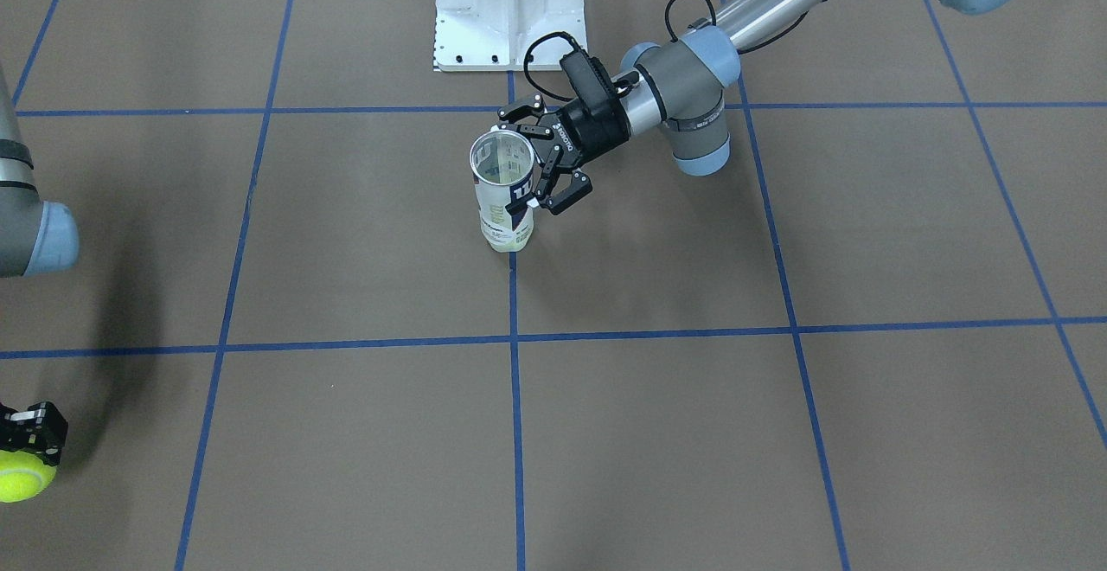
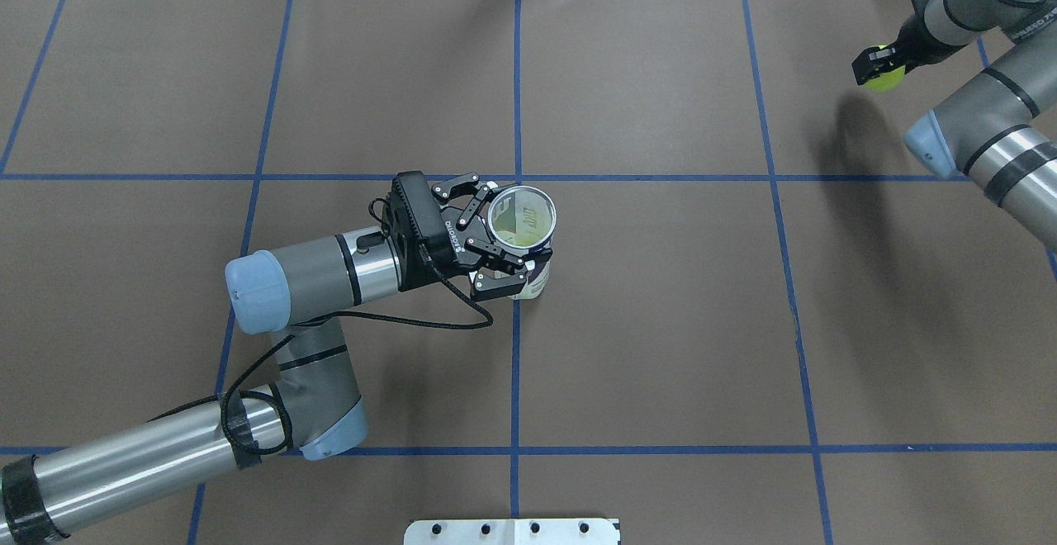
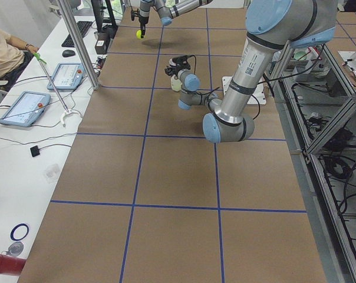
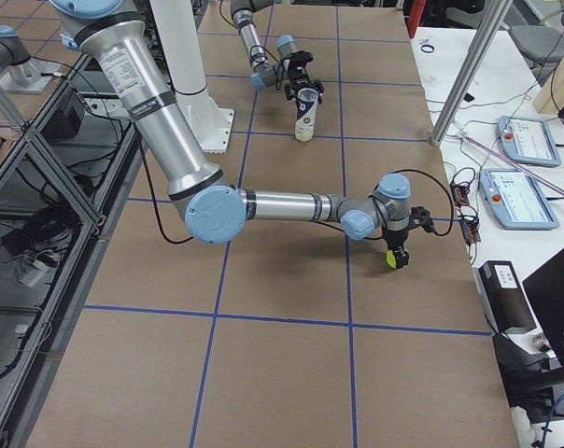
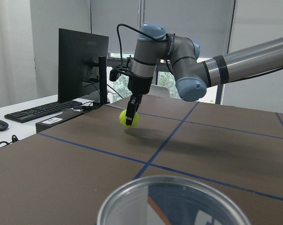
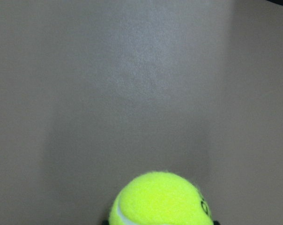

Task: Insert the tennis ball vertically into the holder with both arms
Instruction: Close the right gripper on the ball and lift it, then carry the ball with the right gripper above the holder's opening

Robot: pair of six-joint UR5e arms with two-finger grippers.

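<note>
Overhead exterior: left hand (image 2: pixel 510 235) straddles holder (image 2: pixel 548 220), right hand (image 2: pixel 877 64) grips ball (image 2: pixel 887 79)

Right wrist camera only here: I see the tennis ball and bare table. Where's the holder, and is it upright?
Observer: The holder stands upright near the table's centre, open end up.
Operator: Is the left arm on it?
Observer: The left gripper has fingers either side of its top; contact I can't confirm.
Operator: And my ball?
Observer: The right gripper pinches the tennis ball, pointing down, near the operators' edge, far from the holder.
</note>
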